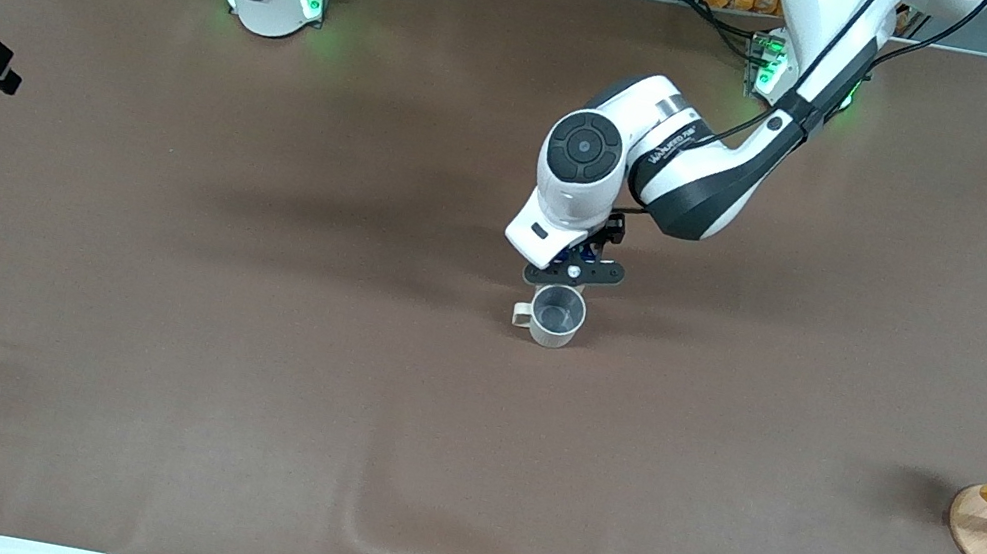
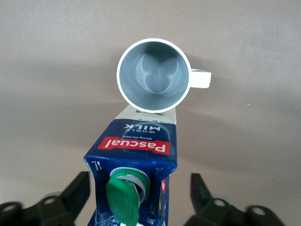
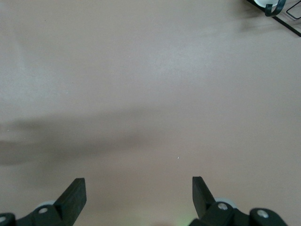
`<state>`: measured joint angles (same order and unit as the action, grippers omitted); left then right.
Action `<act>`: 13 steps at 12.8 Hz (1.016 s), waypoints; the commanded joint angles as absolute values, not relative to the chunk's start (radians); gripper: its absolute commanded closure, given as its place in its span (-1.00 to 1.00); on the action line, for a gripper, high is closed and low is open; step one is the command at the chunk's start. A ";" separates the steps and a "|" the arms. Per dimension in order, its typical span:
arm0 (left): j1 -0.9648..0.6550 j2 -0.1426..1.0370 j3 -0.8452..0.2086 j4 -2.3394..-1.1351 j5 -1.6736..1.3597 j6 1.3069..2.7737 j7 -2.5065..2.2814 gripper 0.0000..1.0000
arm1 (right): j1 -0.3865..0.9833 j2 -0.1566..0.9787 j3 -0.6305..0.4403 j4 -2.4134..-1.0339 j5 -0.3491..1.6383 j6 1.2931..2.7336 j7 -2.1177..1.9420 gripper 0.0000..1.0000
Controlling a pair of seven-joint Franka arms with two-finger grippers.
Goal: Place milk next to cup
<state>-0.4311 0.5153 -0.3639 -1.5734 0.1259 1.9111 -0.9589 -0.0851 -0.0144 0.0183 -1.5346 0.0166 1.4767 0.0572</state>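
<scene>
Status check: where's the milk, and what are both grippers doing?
Left gripper open, astride milk. Milk upright beside cup, apparently touching. Right gripper open, waiting over bare table. Nothing in the way.

Arms: glossy white shells, dark grey joint sections | Bases: green lights | Left arm (image 1: 677, 157): black cable alongside, round grey cap | Fingers (image 2: 75, 193): black

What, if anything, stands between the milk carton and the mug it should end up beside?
Nothing visible does. The milk carton stands right against the mug, between the open fingers of the left gripper. The right gripper waits, open, over bare table.
</scene>
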 commanded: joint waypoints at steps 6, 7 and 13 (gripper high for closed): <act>-0.283 0.272 -0.371 -1.560 0.135 1.821 -0.894 -1.00 | -0.107 -0.012 0.043 -1.529 0.023 1.466 0.002 -1.00; -0.243 0.241 -0.373 -1.560 0.132 1.819 -0.844 -1.00 | -0.106 -0.012 0.043 -1.529 0.023 1.468 0.000 -1.00; -0.020 0.172 -0.371 -1.484 0.106 1.680 -0.616 -1.00 | -0.101 -0.009 0.043 -1.529 0.021 1.468 -0.008 -1.00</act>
